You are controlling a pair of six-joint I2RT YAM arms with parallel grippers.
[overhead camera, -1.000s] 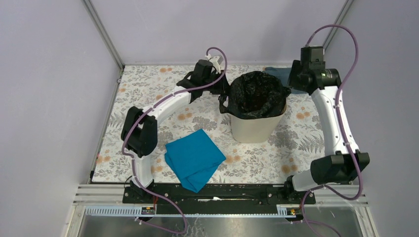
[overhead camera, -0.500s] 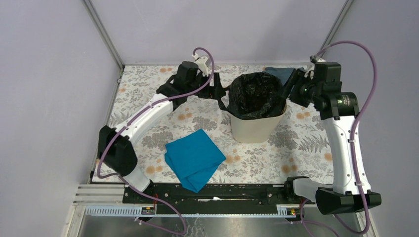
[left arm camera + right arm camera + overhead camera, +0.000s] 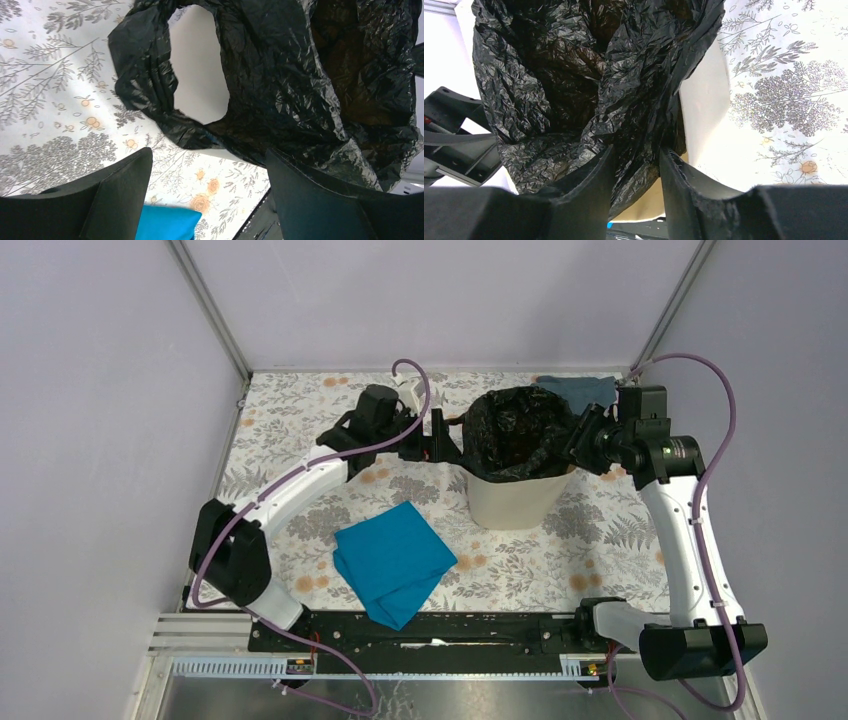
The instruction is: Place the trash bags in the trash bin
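Note:
The trash bag (image 3: 520,428), thin shiny black film, lines the cream-beige trash bin (image 3: 515,502) and spills over its rim. My left gripper (image 3: 445,440) stands open just left of the bin, with nothing between its fingers. In the left wrist view the gripper (image 3: 209,151) faces the bag's handle loop (image 3: 145,75), which hangs free down the bin's side. My right gripper (image 3: 578,438) is at the bin's right rim. In the right wrist view its fingers (image 3: 589,190) stand close together on a fold of the bag (image 3: 644,100) just inside the bin's rim.
A bright blue cloth (image 3: 393,560) lies on the flowered tablecloth in front of the bin, towards the left. A grey-blue cloth (image 3: 575,390) lies behind the bin at the back right. Side walls stand close on both sides of the table.
My left gripper has opened, let go of the bag's handle and drawn back leftward. The right arm has swung in to the bin's right rim, and its jaws have narrowed on the bag.

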